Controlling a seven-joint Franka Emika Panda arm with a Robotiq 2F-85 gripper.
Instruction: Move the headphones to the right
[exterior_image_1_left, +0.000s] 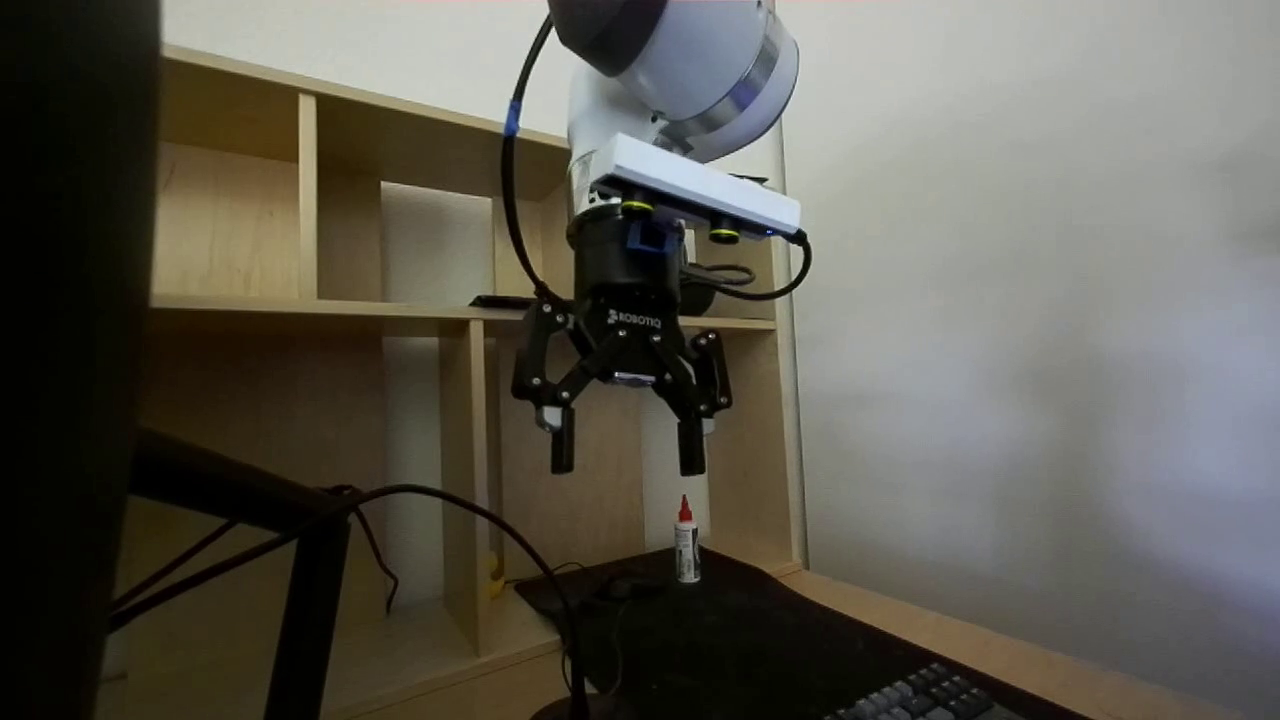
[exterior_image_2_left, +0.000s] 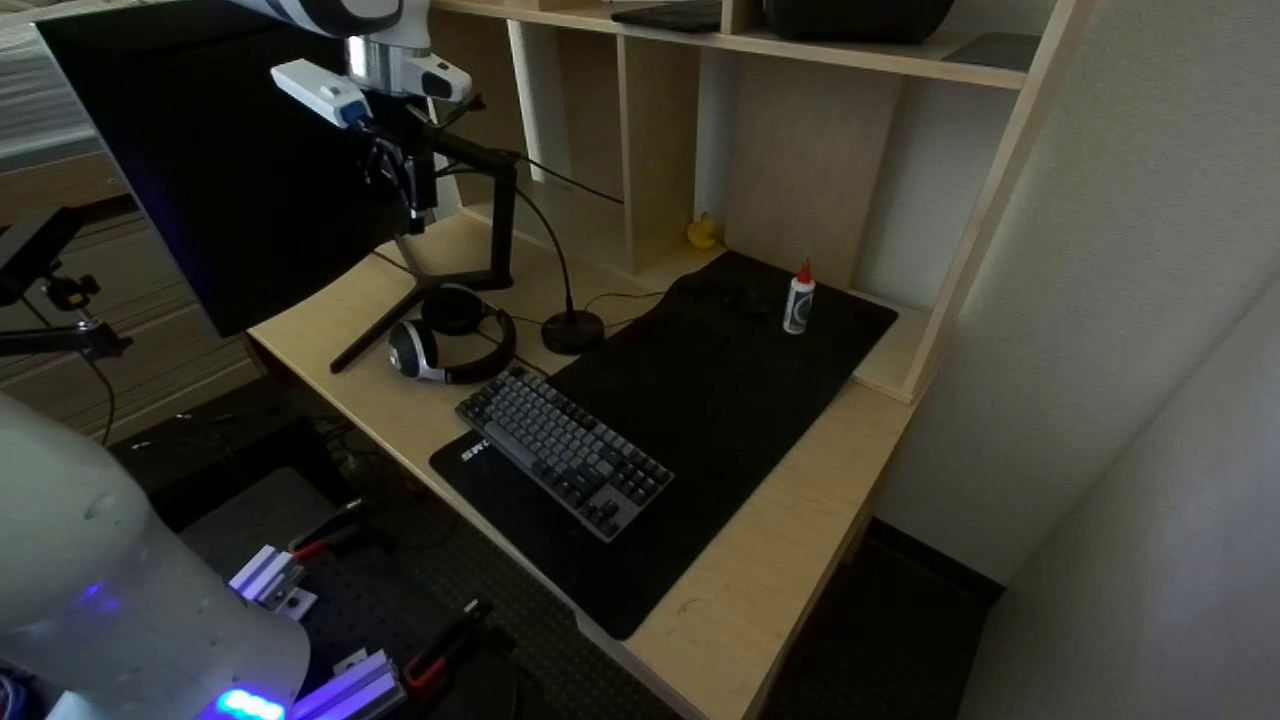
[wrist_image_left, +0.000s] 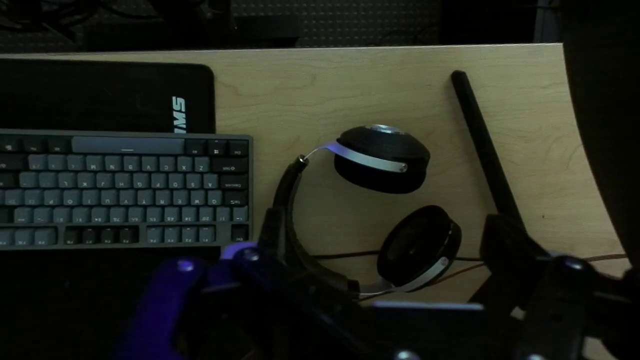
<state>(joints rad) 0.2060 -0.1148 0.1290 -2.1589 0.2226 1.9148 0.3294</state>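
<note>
Black and spread wide at the gripper (exterior_image_1_left: 627, 472), hanging empty above the desk (exterior_image_2_left: 790, 520), looking down on headphones (exterior_image_2_left: 453, 315) lying between keyboard (exterior_image_2_left: 567, 450) and stand leg (wrist_image_left: 486, 150); probably holding jaws apart to straddle the headband (wrist_image_left: 284, 187) before any shift right.

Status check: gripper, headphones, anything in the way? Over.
Gripper open, empty. Headphones on desk, ungripped. Keyboard and monitor-stand leg flank them, possibly in the way.

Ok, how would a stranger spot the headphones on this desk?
On the desk, find the black mat, then the keyboard. The headphones lie off the mat, between keyboard and monitor stand. Unlike those neighbours, they curve: one arched band, two round cups.
</note>
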